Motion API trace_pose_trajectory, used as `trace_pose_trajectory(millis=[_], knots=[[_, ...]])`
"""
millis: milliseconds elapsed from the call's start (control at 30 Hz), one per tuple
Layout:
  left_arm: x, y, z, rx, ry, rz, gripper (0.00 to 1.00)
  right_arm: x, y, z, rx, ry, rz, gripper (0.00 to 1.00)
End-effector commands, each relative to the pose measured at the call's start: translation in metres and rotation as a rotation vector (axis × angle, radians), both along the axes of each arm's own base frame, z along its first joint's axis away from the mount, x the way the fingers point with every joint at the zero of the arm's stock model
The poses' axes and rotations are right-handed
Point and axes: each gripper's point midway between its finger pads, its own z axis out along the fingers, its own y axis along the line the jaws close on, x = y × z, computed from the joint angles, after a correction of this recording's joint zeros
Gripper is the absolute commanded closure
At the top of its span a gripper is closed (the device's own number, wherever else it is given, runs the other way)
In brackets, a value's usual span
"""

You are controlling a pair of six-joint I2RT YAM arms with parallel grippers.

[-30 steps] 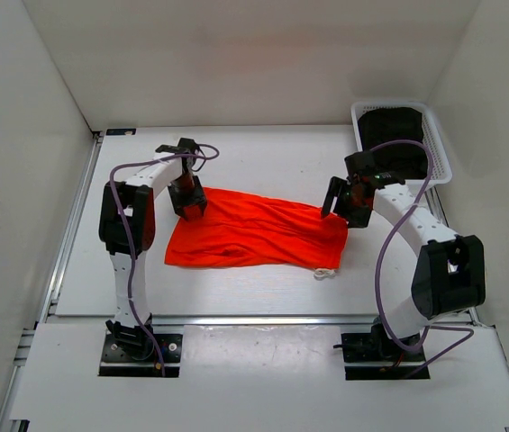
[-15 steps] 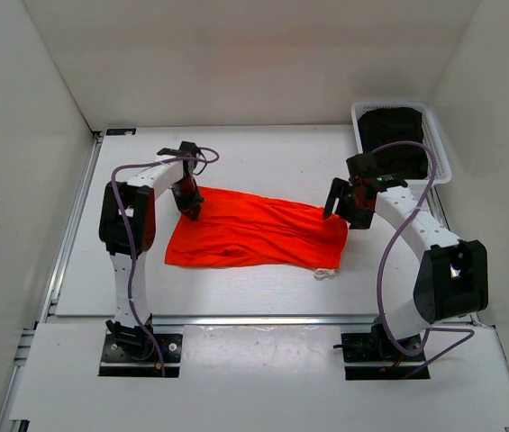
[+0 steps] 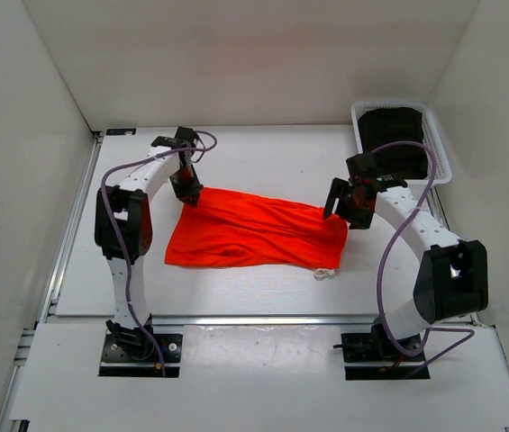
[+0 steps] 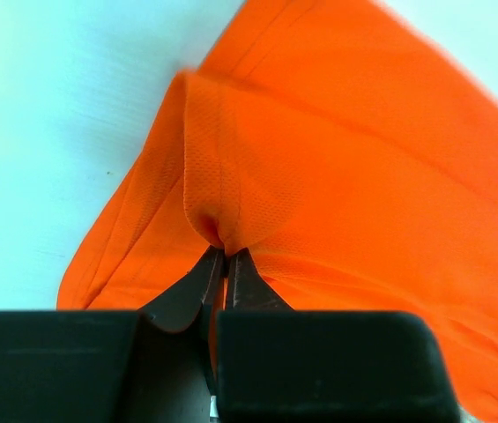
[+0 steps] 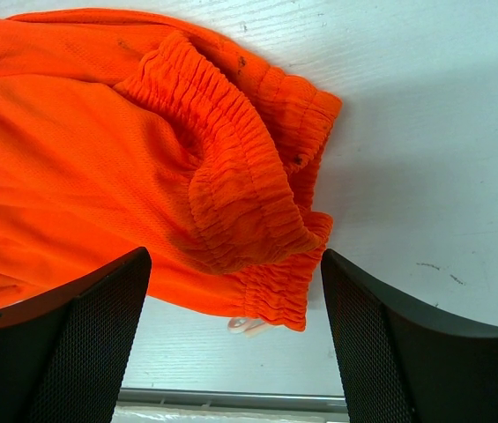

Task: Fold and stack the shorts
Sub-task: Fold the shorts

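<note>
One pair of bright orange-red soft fabric shorts lies spread on the white table. Of two grippers, the left gripper is clenched on a pinch of the shorts' far left corner. The right gripper hangs spread wide over the gathered waistband, grasping nothing.

1. Top view: bright, even overhead light. The white bench shows no glare, and faint shadows lie under the arms.
2. Left wrist: the shorts blur far beyond the left tool, and the bench looks bluish.
3. Right wrist: the weave is sharp, and a grey shadow lies on the bench beyond the right tool.
</note>
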Motion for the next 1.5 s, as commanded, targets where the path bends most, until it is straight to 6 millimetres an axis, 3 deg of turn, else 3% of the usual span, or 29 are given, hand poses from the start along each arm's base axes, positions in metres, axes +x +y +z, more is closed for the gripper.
trace_pose_trajectory(millis=[0,67,133,167,433,567,700,867,1200,1300,1333,1467], knots=[[0.016,-0.007,0.068,-0.050,-0.160,0.004,0.90,0.000,-0.002,0.005,-0.013,-0.028,0.011,0.18],[0.027,-0.014,0.081,-0.084,-0.196,0.005,0.90,0.000,0.007,0.017,-0.013,-0.069,0.036,0.29],[0.030,-0.016,0.076,-0.104,-0.169,0.006,0.90,0.000,0.011,0.026,-0.039,-0.108,0.057,0.46],[0.033,-0.019,0.078,-0.121,-0.171,0.012,0.90,-0.001,0.014,0.026,-0.038,-0.108,0.068,0.48],[0.074,-0.031,0.084,-0.274,-0.198,0.053,0.90,-0.015,0.021,0.013,-0.027,-0.073,0.114,0.48],[0.080,-0.034,0.080,-0.283,-0.191,0.050,0.90,-0.039,0.033,-0.005,0.039,0.002,0.156,0.40],[0.080,-0.034,0.080,-0.286,-0.190,0.059,0.90,-0.049,0.056,-0.023,0.239,0.059,0.098,0.41],[0.076,-0.030,0.083,-0.268,-0.195,0.065,0.90,-0.024,0.065,-0.026,0.313,0.002,-0.001,0.42],[0.066,-0.026,0.078,-0.247,-0.169,0.054,0.90,0.030,0.040,-0.034,0.266,-0.052,-0.188,0.43],[0.066,-0.024,0.077,-0.236,-0.172,0.048,0.90,0.040,0.029,-0.032,0.251,-0.063,-0.244,0.74],[0.064,-0.024,0.074,-0.234,-0.163,0.049,0.90,0.046,0.026,-0.027,0.256,-0.079,-0.251,0.99],[0.068,-0.019,0.071,-0.230,-0.165,0.050,0.90,0.060,0.026,-0.024,0.257,-0.083,-0.260,0.99]])
